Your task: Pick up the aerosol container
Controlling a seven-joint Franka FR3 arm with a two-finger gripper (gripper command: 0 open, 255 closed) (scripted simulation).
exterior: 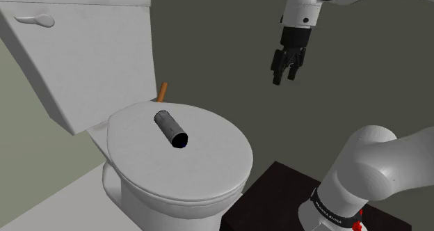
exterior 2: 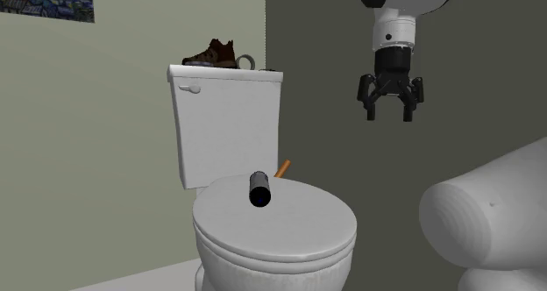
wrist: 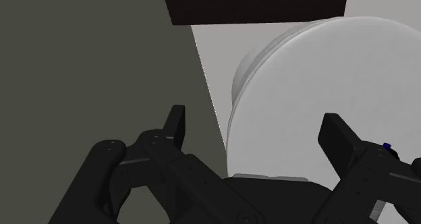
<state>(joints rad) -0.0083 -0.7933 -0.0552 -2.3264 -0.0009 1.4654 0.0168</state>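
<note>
**Spray can lies flat on toilet lid, open gripper hangs high to one side**

The aerosol container [exterior: 170, 128], a dark cylinder, lies on its side on the closed white toilet lid [exterior: 212, 163], toward the lid's rear half. In the shoulder view its long axis runs from about 11 o'clock to 5 o'clock, with the darker round end toward 5 o'clock. In the second exterior view that same end of the can [exterior 2: 259, 188] faces the camera nearly head-on.

Just behind it, at about 12 o'clock in the shoulder view, an orange stick [exterior: 162, 92] pokes up between the lid and the tank [exterior: 76, 56]. A brown shoe [exterior 2: 210, 54] rests on the tank's top.

The black gripper [exterior: 284, 76] hangs in the air well apart from the can, pointing downward. Its fingers stand spread and clasp nothing, which the wrist view confirms [wrist: 256, 131]. From the gripper the can lies at about 8 o'clock in both outside views [exterior 2: 390, 112], lower and off toward the tank side. The dark stand [exterior: 278, 188] sits below the hand.

The reach appears not yet begun. By the look of it, the hand must travel across and down, then turn so its fingers close across the can's round body, at right angles to that long axis. A can lying on its side could roll on the smooth lid if nudged.
</note>
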